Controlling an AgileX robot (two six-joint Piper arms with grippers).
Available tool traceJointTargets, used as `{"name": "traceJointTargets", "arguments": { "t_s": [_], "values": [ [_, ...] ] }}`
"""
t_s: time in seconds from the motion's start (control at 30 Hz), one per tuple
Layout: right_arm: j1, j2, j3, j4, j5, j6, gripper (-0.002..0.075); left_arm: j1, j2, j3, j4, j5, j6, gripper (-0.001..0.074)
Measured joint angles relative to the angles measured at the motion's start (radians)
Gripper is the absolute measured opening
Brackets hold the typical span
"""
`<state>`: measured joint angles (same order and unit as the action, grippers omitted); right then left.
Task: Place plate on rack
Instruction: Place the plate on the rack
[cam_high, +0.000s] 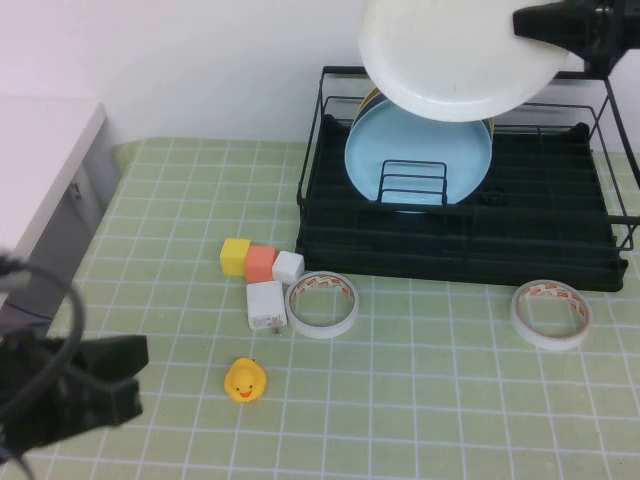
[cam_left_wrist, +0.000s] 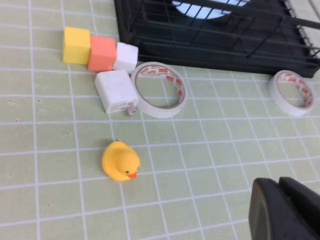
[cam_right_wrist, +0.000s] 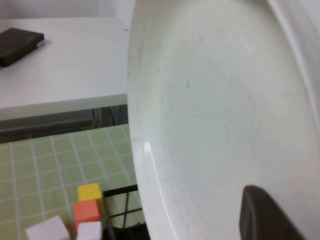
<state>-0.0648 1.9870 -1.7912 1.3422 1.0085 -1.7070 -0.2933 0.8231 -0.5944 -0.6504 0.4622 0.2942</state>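
Plate-holding falls to the right arm: the plain white round plate (cam_high: 455, 55) with a shallow raised rim hangs tilted in the air above the back of the large black wire dish rack (cam_high: 460, 240), pinched at its edge by the right claw (cam_high: 545, 25), which enters from the upper right of the high view. In the right wrist view the plate (cam_right_wrist: 225, 115) fills most of the picture, with one dark claw finger (cam_right_wrist: 265, 217) pressed on its face.

The green checked table (cam_high: 420, 400) carries everything else. The rack stands at the far right of the table, and a light blue round plate (cam_high: 415, 150) stands upright in its dividers, directly below the white plate; a yellow rim shows just behind it.

The left claw (cam_high: 110, 375) sits low at the near left of the table, well apart from the rack; it is pressed together, empty.

In front of the rack lie two white tape rolls, one (cam_high: 322, 304) near the rack's left corner and one (cam_high: 550, 313) toward the right. A white charger plug (cam_high: 266, 304) touches the left roll. Behind it, a yellow cube (cam_high: 235, 256), an orange cube (cam_high: 260, 263) and a white cube (cam_high: 288, 267) sit in a row. A small yellow rubber duck (cam_high: 245, 380) rests alone, nearer the robot.
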Motion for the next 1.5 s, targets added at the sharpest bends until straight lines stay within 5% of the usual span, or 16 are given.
{"name": "traceJointTargets", "arguments": {
  "t_s": [0.37, 0.8, 1.5],
  "values": [
    [0.0, 0.315, -0.267, -0.006, 0.01, -0.058, 0.0126, 0.0, -0.135, 0.035, -0.014, 0.027, -0.016, -0.0001],
    [0.064, 0.451, -0.285, 0.022, -0.096, -0.309, 0.0126, 0.001, -0.135, 0.035, -0.017, 0.052, -0.031, -0.0001],
    [0.102, 0.472, -0.285, -0.074, -0.191, -0.121, 0.0126, 0.001, -0.135, 0.035, 0.004, 0.07, -0.031, -0.0001]
  ]
}}
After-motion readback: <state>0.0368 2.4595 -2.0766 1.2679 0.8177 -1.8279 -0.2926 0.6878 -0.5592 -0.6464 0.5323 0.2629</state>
